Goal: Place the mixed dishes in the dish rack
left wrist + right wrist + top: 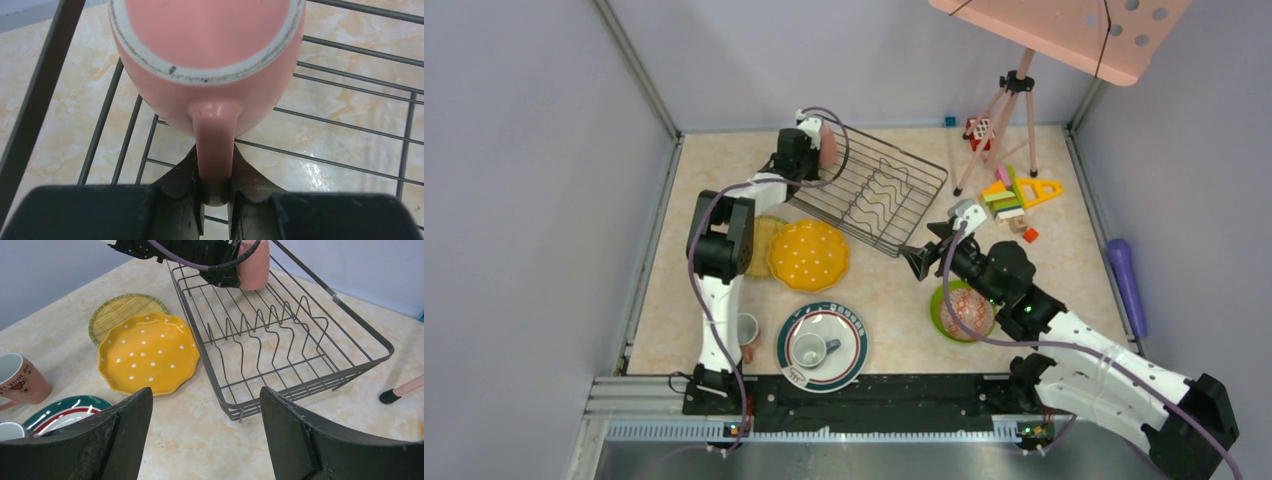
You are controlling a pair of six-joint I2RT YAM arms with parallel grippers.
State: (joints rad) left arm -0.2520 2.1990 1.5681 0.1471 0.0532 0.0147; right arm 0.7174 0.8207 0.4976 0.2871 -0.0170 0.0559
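Observation:
The dish rack (pixel 894 195) stands at the back centre. My left gripper (pixel 809 148) is shut on the handle of a pink mug (pixel 827 146) at the rack's far left corner. In the left wrist view the fingers (pixel 185 170) clamp the handle, and the mug (pixel 210 75) shows its base above the rack wires (pixel 350 87). My right gripper (pixel 919 262) is open and empty, near the rack's front corner (pixel 235 410). A yellow dotted plate (pixel 809 255), an olive-yellow plate (pixel 125 310), a green-rimmed plate (pixel 854 335) bearing a white cup (pixel 809 350), and a second mug (pixel 746 335) lie at the left.
A lime green plate (pixel 937 300) with a patterned bowl (pixel 969 312) lies under my right arm. Toy blocks (pixel 1014 200) and a tripod (pixel 999 120) stand at the back right. A purple object (pixel 1127 280) lies by the right wall.

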